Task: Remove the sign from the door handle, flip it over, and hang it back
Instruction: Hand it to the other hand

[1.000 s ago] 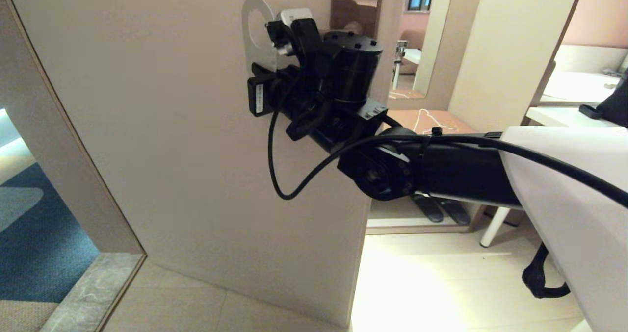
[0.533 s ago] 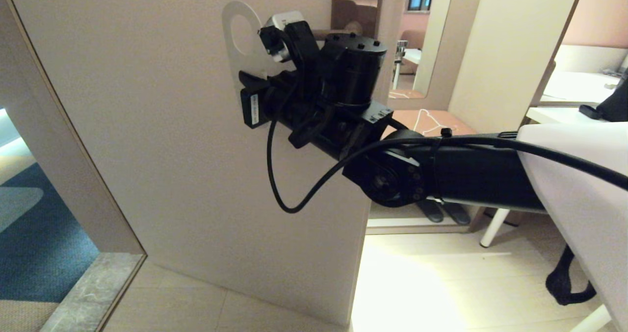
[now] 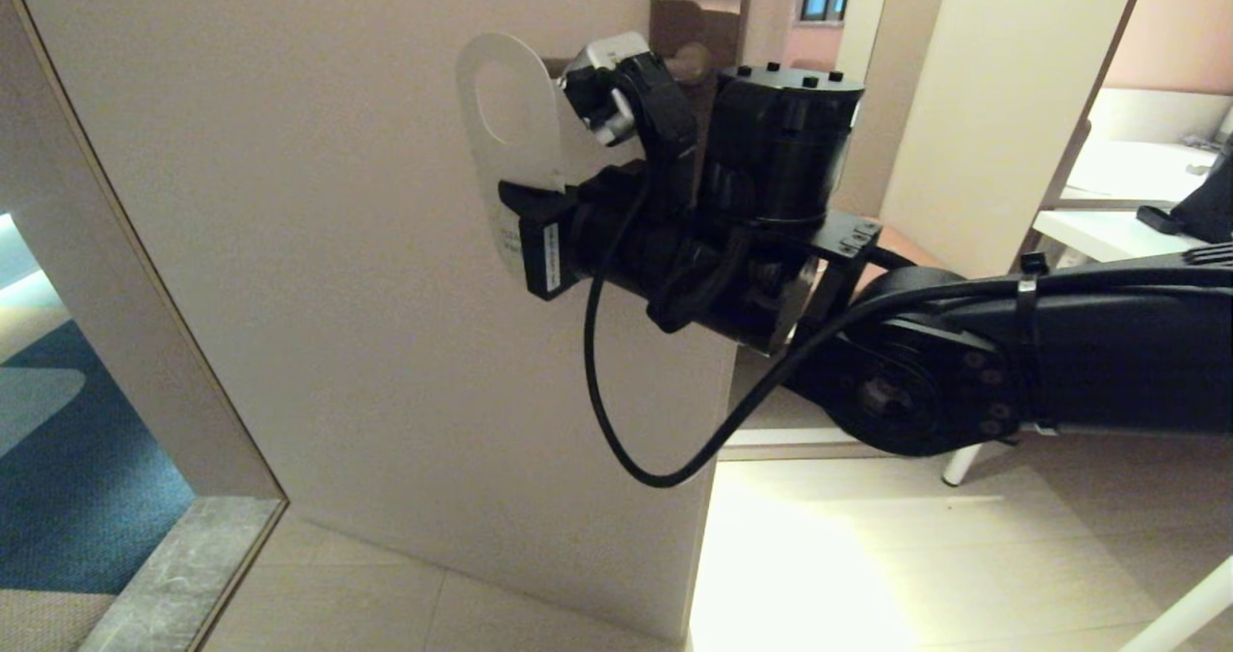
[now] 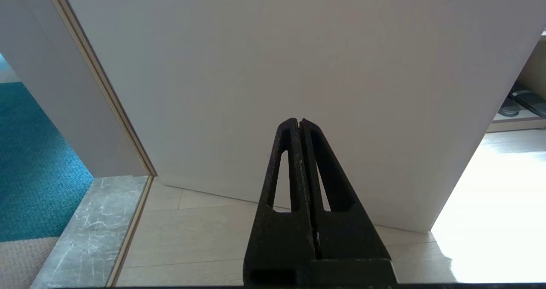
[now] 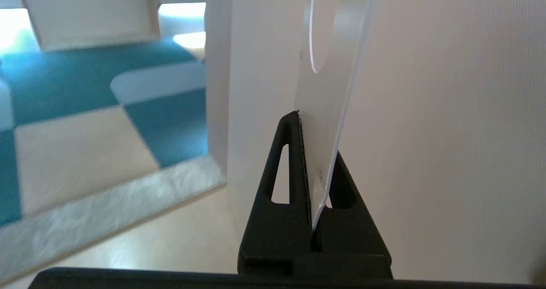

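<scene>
Sign point(image 3: 509, 142), white, pinched by right end effector point(image 5: 313, 169) before beige door point(image 3: 318, 276).

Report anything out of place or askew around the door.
The sign is off the door handle, clamped at its lower part in the right end effector and held upright beside the door, white side showing. That suits mid-task handling. No damage shows. The left end effector hangs shut and idle.

**Black arm, black tapered fingers**

The right arm point(image 3: 1060, 363) is matte black, built of cylindrical segments. A drum-shaped joint housing point(image 3: 785, 142) carries small screws on its flat top. A round joint cover point(image 3: 891, 397) shows a ring of bolts. A black cable point(image 3: 616, 421) loops below the wrist. A small white-and-grey camera module point(image 3: 607, 79) sits above. Each hand, left point(image 4: 300, 126) and right point(image 5: 305, 161), has 2 black tapered fingers with slotted cut-outs.
</scene>
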### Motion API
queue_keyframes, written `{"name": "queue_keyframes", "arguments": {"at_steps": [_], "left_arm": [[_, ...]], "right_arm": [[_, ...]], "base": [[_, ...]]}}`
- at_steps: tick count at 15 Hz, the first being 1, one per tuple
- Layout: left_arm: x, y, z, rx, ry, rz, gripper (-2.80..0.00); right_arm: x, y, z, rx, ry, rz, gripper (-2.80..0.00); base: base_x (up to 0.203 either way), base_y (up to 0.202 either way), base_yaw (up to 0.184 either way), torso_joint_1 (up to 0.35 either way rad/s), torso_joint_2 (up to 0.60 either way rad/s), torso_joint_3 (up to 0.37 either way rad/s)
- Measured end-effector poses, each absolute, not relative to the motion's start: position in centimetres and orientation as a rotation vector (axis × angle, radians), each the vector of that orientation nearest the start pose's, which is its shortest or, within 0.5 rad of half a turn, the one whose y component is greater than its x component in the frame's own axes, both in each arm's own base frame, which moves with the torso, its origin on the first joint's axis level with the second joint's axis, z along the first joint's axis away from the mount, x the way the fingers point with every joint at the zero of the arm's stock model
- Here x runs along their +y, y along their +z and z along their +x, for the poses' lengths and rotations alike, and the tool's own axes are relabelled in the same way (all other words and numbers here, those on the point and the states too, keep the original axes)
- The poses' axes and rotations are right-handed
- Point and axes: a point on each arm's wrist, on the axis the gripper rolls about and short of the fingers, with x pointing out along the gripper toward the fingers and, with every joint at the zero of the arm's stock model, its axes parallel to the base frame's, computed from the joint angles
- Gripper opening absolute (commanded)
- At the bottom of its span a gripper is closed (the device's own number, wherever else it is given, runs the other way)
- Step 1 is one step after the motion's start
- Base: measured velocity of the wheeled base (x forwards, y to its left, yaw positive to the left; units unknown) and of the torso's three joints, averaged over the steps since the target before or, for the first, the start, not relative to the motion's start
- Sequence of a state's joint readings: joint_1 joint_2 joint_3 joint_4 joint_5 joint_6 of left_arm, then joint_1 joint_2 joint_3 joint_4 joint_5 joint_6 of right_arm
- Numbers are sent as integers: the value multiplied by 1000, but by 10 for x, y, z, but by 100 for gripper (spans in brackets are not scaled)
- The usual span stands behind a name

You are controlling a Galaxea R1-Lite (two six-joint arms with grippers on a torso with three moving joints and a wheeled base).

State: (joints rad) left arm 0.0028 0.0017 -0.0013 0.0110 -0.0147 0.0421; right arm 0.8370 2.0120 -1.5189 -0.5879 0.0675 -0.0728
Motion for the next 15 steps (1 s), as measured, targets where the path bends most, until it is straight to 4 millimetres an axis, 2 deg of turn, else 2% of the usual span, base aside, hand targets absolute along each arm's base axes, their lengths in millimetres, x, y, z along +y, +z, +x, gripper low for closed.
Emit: {"name": "queue_keyframes", "arguments": {"at_steps": [6,10,15], "left_arm": [[0,75,-23,11,-12,42,-280],[0,75,-23,11,-12,42,-280],[0,75,-23,11,-12,42,-280]], "right_arm": [[274,263,258,-51,961,-62,-280],[268,262,253,-43,1003,-65,-280],[266,250,250,-2,1016,-84,-280]], "base": [[0,0,0,0,0,0],[0,0,0,0,0,0],[0,0,0,0,0,0]]}}
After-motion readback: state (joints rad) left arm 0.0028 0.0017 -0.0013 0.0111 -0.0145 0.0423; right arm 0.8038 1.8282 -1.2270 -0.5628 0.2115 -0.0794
